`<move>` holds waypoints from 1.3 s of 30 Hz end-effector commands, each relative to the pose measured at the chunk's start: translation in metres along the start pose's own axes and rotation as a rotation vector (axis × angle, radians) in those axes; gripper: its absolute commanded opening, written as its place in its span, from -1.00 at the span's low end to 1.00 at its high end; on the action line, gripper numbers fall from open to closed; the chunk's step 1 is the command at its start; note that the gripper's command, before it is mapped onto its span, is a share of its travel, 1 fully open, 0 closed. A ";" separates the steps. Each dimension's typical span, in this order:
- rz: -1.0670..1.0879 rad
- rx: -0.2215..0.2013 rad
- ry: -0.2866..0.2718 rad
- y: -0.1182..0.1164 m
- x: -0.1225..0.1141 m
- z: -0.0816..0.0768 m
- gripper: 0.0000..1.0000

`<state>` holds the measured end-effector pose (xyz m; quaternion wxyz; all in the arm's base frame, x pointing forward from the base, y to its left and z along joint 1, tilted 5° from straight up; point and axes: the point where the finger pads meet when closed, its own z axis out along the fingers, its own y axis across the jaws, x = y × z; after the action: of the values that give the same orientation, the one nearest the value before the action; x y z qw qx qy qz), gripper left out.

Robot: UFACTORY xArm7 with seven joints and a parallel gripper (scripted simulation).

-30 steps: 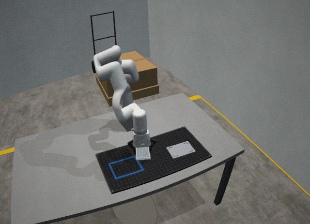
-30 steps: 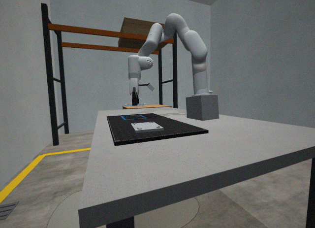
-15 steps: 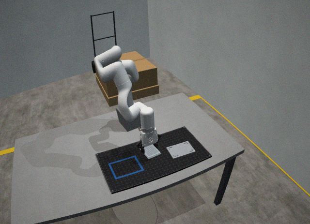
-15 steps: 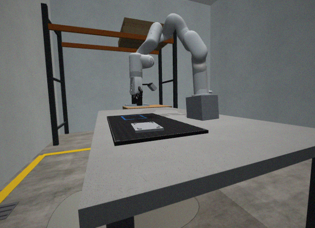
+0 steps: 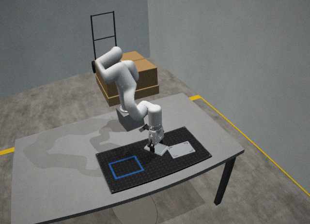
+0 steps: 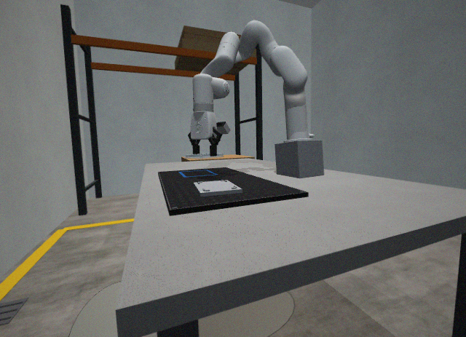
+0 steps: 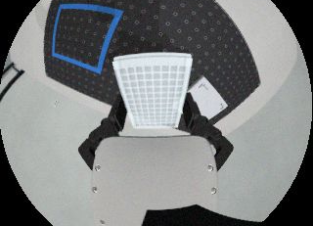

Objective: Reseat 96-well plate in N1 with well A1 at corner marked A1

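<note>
White plate (image 5: 160, 149) clamped in hand (image 5: 151, 147), airborne beside nest (image 5: 181, 149).
</note>
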<state>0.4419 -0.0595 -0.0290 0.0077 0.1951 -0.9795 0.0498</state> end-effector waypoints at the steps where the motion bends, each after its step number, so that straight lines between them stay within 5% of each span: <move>1: -0.170 -0.010 0.001 0.012 -0.011 -0.002 -1.00; 26: -0.933 -0.010 -0.003 0.075 -0.055 -0.005 -1.00; 39: -0.933 -0.010 -0.004 0.105 -0.077 -0.006 -1.00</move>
<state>0.4670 0.0510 -0.0358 0.0295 0.6131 -0.7887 0.0354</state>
